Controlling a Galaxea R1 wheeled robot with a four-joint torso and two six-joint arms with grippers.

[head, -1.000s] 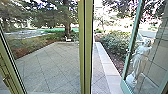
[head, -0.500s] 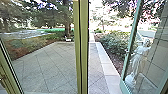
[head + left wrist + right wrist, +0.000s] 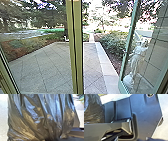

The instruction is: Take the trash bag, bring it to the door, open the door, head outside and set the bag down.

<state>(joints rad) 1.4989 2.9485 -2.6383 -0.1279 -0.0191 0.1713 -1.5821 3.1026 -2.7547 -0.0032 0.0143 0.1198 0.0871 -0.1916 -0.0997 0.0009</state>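
Where the doorway meets the paved yard (image 3: 45, 67), the head view shows an upright yellow-green post (image 3: 78, 52) near the middle, with clear passage between it and the glass door (image 3: 123, 83) standing open on the right. A pale statue (image 3: 136, 60) is visible through the glass, and a light stone border (image 3: 110, 68) edges the paving. The trash bag (image 3: 41, 117), dark, glossy and full, lies close to the robot; in the right wrist view it appears beside the wide dark plate (image 3: 144, 115) of the body, though contact between them cannot be determined. Whether either tool is wide, narrow or closed on the bag cannot be told. The stage is judged to be passage through the doorway, with the bag not yet set down outside. Principal hazards: a straight advance could bring the base or an arm against the post; the bulging bag could catch on the door's edge, its thin film tearing under the pull; the open door, if unsecured, could swing back into the load; and a jolt at the sill could set the bag swinging and loosen any hold on it.
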